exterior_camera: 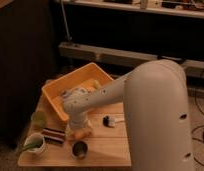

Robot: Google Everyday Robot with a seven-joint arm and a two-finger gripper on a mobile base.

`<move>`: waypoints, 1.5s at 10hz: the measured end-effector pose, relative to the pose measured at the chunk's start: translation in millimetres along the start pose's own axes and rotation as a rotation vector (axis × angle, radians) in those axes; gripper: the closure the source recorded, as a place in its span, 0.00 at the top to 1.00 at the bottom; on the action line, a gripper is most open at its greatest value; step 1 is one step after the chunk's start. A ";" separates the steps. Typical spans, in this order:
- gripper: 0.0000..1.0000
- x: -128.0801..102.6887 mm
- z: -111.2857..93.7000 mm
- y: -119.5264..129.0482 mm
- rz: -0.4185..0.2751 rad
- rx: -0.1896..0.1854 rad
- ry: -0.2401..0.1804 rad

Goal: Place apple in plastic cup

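Note:
The apple [81, 133] is a small yellow-orange fruit on the wooden table [105, 145], in front of the orange bin. My gripper [77, 126] hangs from the white arm and sits right on top of the apple, covering its upper part. The plastic cup [38, 118] is pale green and stands upright at the table's left edge, well to the left of the apple and the gripper.
An orange bin [57, 96] with items stands at the back. A white cup with green inside [34, 144] is front left. A shiny metal cup [80, 149] is just in front of the apple. A dark flat object [53, 135] lies left of the apple, a black-and-white utensil [111, 120] to its right.

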 end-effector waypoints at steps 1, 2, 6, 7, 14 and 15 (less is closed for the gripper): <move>0.57 -1.1 4.6 1.0 -0.003 0.003 0.009; 0.47 -2.1 6.6 1.6 -0.004 0.005 0.013; 0.07 -2.4 -18.9 2.5 0.013 -0.008 0.011; 0.01 -0.4 -37.6 5.6 0.019 -0.011 0.006; 0.00 12.2 -188.4 85.3 -0.094 0.017 -0.031; 0.00 4.8 -200.8 103.8 -0.126 0.013 -0.029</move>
